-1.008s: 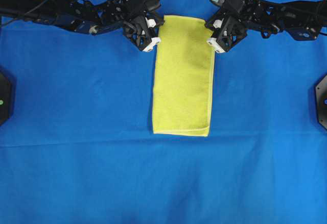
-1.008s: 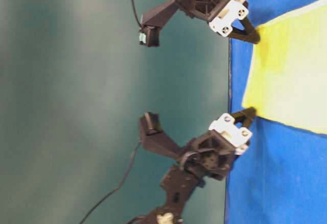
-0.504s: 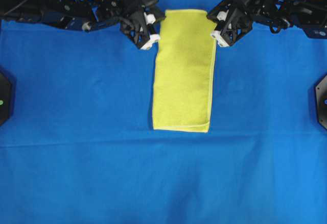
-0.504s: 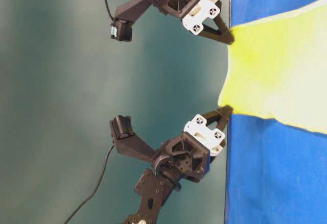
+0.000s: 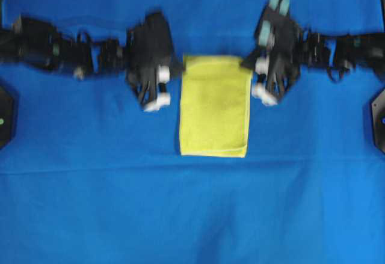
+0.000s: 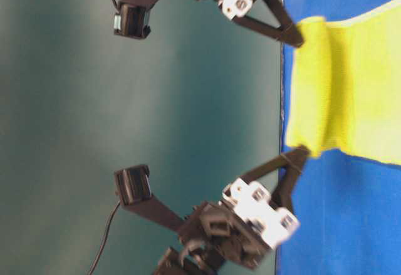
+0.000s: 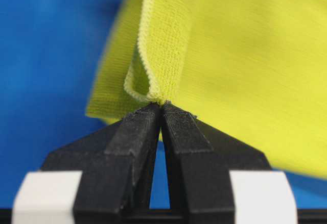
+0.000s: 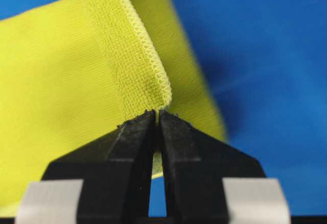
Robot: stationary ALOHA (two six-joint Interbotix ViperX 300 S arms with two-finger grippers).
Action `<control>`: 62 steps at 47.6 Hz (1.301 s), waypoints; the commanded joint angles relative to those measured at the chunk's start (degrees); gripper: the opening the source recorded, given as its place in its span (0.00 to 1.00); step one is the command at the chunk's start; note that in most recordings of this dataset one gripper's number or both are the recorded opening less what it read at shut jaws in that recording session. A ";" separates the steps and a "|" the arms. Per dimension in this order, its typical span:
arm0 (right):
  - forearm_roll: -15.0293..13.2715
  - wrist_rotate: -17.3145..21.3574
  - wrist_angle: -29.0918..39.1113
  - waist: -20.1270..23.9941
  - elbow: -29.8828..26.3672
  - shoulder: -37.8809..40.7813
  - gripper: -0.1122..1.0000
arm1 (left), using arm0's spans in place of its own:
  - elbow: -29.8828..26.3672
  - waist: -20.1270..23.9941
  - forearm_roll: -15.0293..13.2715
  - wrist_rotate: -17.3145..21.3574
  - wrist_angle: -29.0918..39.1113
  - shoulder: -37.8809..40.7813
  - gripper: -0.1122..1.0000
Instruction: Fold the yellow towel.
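Claws [image 7: 161,106] [image 8: 156,114] pinch yellow towel [image 5: 215,104] corners, seemingly raised.

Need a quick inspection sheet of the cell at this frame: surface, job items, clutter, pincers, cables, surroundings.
Surface: blue cloth covers the work area, with faint creases.
Job's things: yellow towel, a folded strip; its far end is lifted off the cloth and curls over, the near end lies flat.
Clutter: nothing seen.
Pincers: left pincer shut on the towel's corner; right pincer shut on the opposite corner. Both are blurred in the overhead view.
Cables: black cable trails from the lower arm in the table-level view; another at that view's top edge.
Surroundings: plain green wall; dark fixtures at the left and right edges of the overhead view.
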 commanded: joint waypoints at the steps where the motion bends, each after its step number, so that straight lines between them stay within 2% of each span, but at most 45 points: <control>1: 0.53 1.49 0.35 4.22 -0.09 -1.05 0.14 | 0.18 -3.34 0.09 -0.70 -0.26 -1.76 0.14; 13: 0.53 7.03 0.62 13.89 -0.44 -0.18 0.14 | 0.18 -13.54 0.00 -3.96 0.18 -1.23 0.14; 18: 0.53 7.73 0.70 15.56 -1.05 0.53 0.14 | -0.18 -15.82 0.00 -4.75 0.97 -0.88 0.14; 33: 0.44 7.82 0.35 15.82 -2.72 4.75 0.14 | 0.00 -14.24 0.09 -4.04 1.23 2.20 0.14; 49: 0.44 7.82 0.70 15.82 -2.81 5.27 0.14 | -1.14 -14.77 0.09 -3.34 -3.96 5.01 0.16; 52: 0.26 7.82 0.70 15.82 -2.90 5.27 0.15 | -1.14 -15.12 0.09 -3.34 -4.04 4.92 0.23; 54: 0.35 7.82 0.70 15.82 -2.99 5.27 0.18 | -0.97 -15.29 0.09 -3.34 -3.96 4.83 0.32; 58: 0.26 7.73 0.70 16.00 -3.25 5.10 0.39 | -0.88 -15.82 0.09 -3.34 -3.52 4.57 0.53; 62: 0.00 7.65 0.97 16.44 -3.25 4.22 0.60 | -0.70 -16.00 0.09 -3.34 -2.81 3.87 0.67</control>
